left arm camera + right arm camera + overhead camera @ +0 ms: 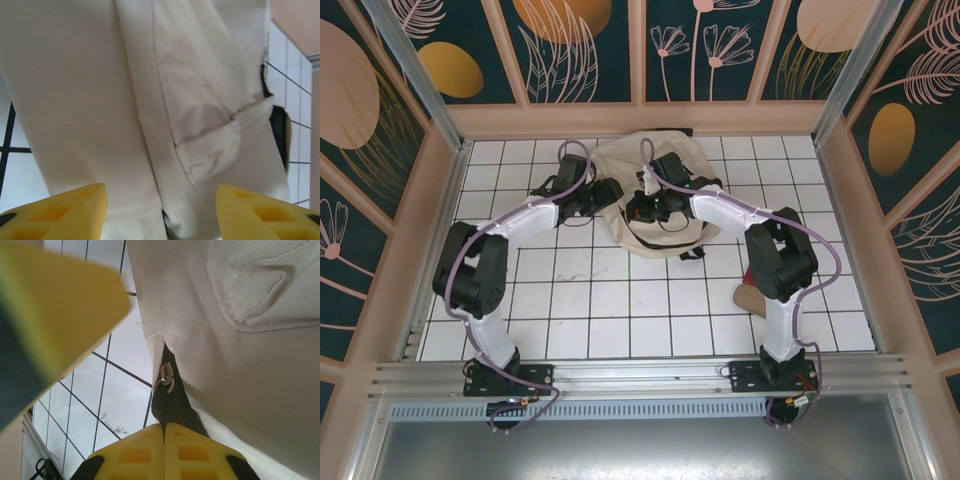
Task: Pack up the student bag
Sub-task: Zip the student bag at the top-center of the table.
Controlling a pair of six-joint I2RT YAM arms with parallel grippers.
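White tiled bench [570,320], student bag [620,165] slumped at its far middle, near the back wall, both arms reaching in on it from either side. The bag looked limp with no mouth held open, so my read is this was the opening stage and nothing was packed yet. Left gripper [160,212] sat low against the bag's beige side panel, jaws wide with the cloth between and beyond them, nothing pinched; probably placed to take a fold and brace the bag. Right gripper [164,450] was at the bag's edge, jaws shut tip to tip right where the dark zipper tape [172,405] ran down to them; couldn't tell whether tape or cloth was actually caught. Tan item [744,297] lay by the right arm, partly hidden, unidentified. Stitched pocket flap [210,155] faced the left wrist camera. Metal zipper pull [165,377] hung free just above the right jaws, not gripped.
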